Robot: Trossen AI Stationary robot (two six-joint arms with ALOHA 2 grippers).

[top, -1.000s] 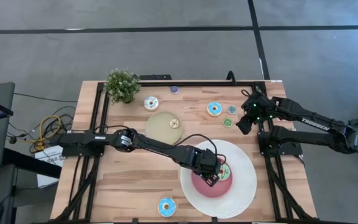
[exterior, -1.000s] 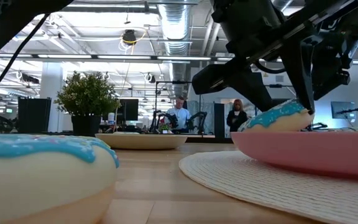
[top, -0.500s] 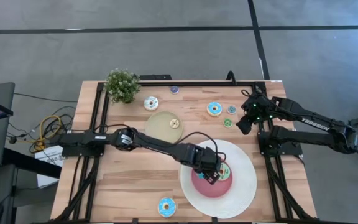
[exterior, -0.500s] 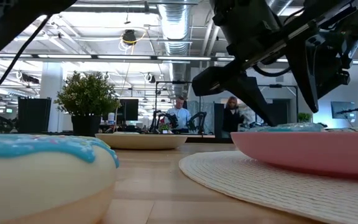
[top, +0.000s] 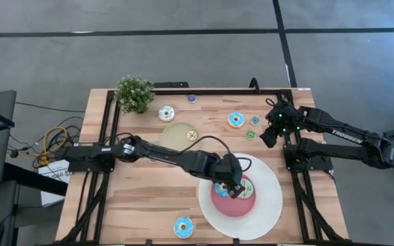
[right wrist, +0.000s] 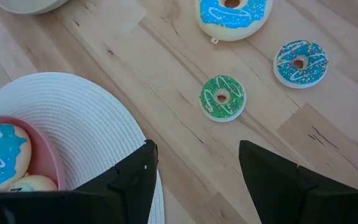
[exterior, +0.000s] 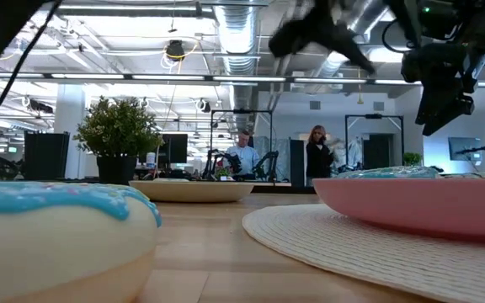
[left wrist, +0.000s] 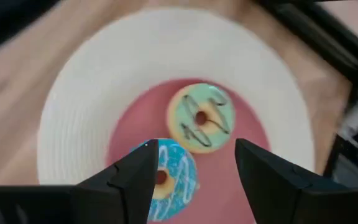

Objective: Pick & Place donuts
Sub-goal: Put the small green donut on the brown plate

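Left gripper (top: 234, 186) above pink centre of white plate (top: 269, 205), jaws open, holding nothing; same gripper (left wrist: 194, 180) seen over plate (left wrist: 79, 112) in wrist view. Two donuts in pink centre just beside each other: green donut (left wrist: 201, 117) with dark drizzle, blue donut (left wrist: 166, 178) partly under one finger (left wrist: 132, 180). Same pair partly hidden by gripper from above; blue donut (right wrist: 2, 155) also visible in right wrist view.

Right gripper (top: 268, 133) parked at counter's right edge, off the plate, jaws open, empty; own fingers (right wrist: 135, 180) framing bare wood. Near it three donuts on counter (top: 142, 198): big blue one (top: 236, 119), small blue one (top: 254, 120), small green one (top: 250, 134).

Other donuts: white one (top: 166, 113) near plant (top: 134, 93), tiny purple one (top: 192, 98) at far edge, tiny one (top: 191, 136) on tan plate (top: 176, 140), blue one (top: 183, 226) at near edge, filling low-view foreground (exterior: 57, 227).

Two people (exterior: 242, 156) standing in room beyond.
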